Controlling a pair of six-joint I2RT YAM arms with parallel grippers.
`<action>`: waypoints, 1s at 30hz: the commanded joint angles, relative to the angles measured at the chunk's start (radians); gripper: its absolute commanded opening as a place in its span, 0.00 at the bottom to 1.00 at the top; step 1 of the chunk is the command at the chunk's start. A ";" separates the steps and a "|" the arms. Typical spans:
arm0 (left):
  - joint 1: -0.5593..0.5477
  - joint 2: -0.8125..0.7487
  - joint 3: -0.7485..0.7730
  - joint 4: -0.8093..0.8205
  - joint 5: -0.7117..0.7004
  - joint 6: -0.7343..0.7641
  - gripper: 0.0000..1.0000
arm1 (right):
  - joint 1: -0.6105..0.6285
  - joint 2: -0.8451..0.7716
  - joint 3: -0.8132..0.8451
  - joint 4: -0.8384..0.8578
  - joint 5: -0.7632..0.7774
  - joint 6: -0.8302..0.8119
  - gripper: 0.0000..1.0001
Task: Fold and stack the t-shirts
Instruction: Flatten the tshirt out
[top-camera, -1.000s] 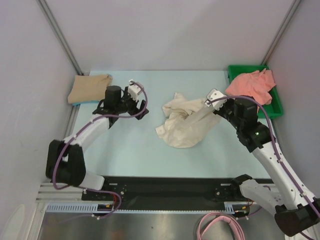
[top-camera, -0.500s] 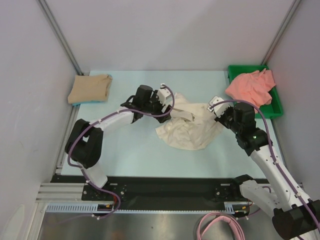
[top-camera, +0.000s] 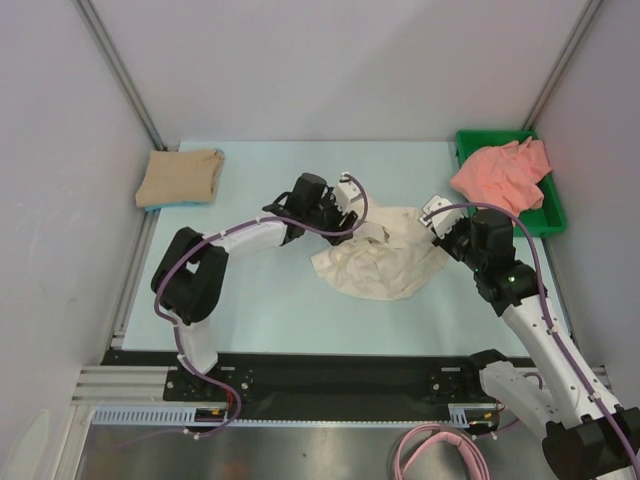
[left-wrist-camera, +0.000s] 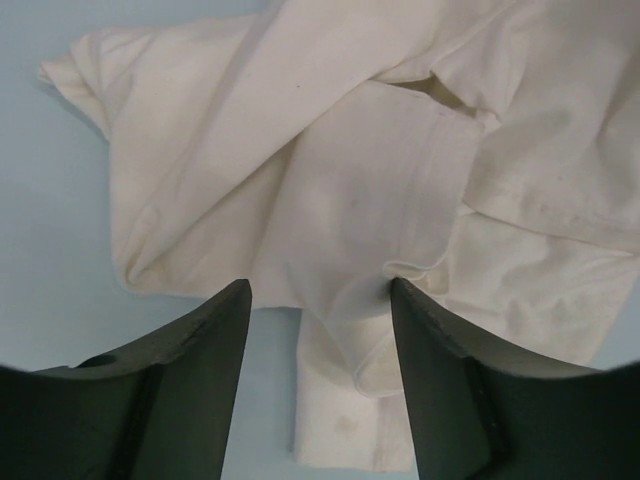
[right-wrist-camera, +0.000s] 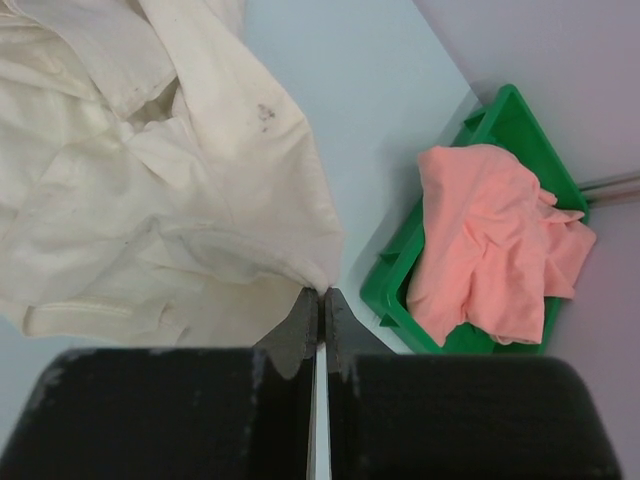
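Note:
The cream-white t-shirt (top-camera: 378, 258) lies crumpled at the table's middle. My left gripper (top-camera: 356, 206) is at its upper left edge. In the left wrist view that gripper (left-wrist-camera: 318, 290) is open, and its dark fingers (left-wrist-camera: 215, 335) straddle a folded sleeve of the cream shirt (left-wrist-camera: 370, 180). My right gripper (top-camera: 438, 216) holds the shirt's right side; in the right wrist view it (right-wrist-camera: 321, 292) is shut on a pinch of the cream cloth (right-wrist-camera: 150, 180). The tan-beige t-shirt (top-camera: 182, 177) lies folded at the back left. The salmon-pink t-shirt (top-camera: 500, 170) sits bunched in the tray.
The green plastic tray (top-camera: 549, 217) stands at the back right corner, and its near rim (right-wrist-camera: 398, 272) is close to my right gripper. Grey walls with metal posts enclose the table on three sides. Both arm bases are on the black rail at the near edge.
My left arm swung right, from beside the tan shirt to the cream shirt's upper left edge, and its jaws narrowed somewhat. The right gripper lowered the cream shirt's right side slightly.

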 joint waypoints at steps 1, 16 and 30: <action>-0.028 -0.023 -0.009 0.050 0.000 0.004 0.62 | -0.016 -0.021 -0.011 0.037 -0.021 0.017 0.00; -0.021 -0.119 -0.038 0.004 0.062 0.087 0.01 | -0.069 0.024 -0.017 0.106 -0.069 0.051 0.00; 0.070 -0.851 -0.212 -0.113 -0.262 0.318 0.00 | -0.088 0.070 0.282 0.105 -0.017 0.169 0.00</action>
